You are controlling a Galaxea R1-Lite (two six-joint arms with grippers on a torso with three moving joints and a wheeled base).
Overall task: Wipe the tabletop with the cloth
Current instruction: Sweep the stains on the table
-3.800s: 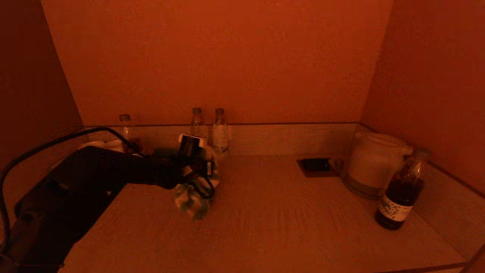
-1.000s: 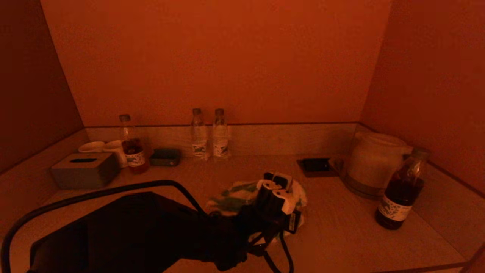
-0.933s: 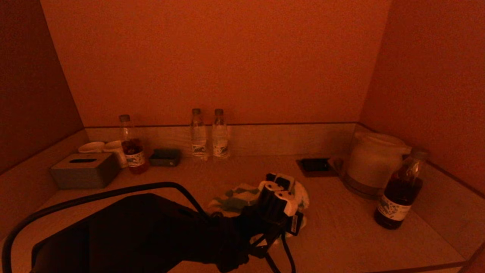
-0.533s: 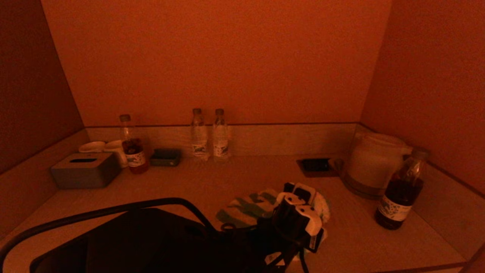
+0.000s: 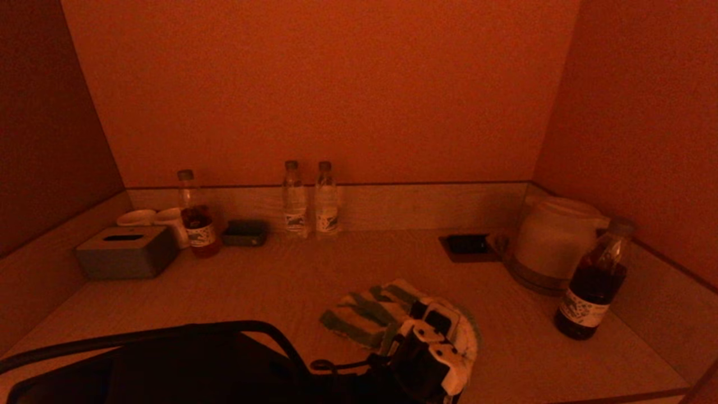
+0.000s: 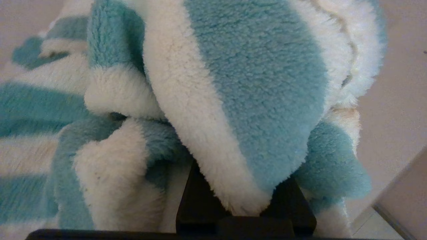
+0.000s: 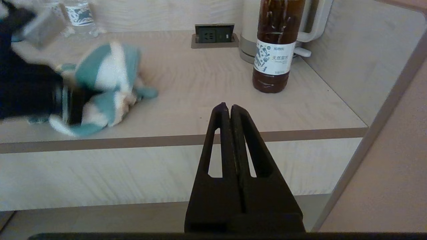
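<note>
A fluffy teal-and-white striped cloth (image 5: 373, 317) lies bunched on the pale wooden tabletop (image 5: 291, 280), near its front edge right of the middle. My left gripper (image 5: 435, 342) is shut on the cloth and presses it to the table; in the left wrist view the cloth (image 6: 233, 83) fills the picture and hides the fingertips. The cloth also shows in the right wrist view (image 7: 103, 83). My right gripper (image 7: 229, 107) is shut and empty, parked in front of the table's front edge, out of the head view.
A dark tea bottle (image 5: 594, 280) and a white kettle (image 5: 552, 241) stand at the right. A socket plate (image 5: 465, 245) is set into the table. Two water bottles (image 5: 308, 199), a small dark box (image 5: 244, 233), a red-drink bottle (image 5: 193, 216), cups (image 5: 148, 219) and a tissue box (image 5: 123, 252) line the back and left.
My left gripper has dragged the cloth from just left of the middle across the table to the right and toward the front edge. The right arm has not moved.
</note>
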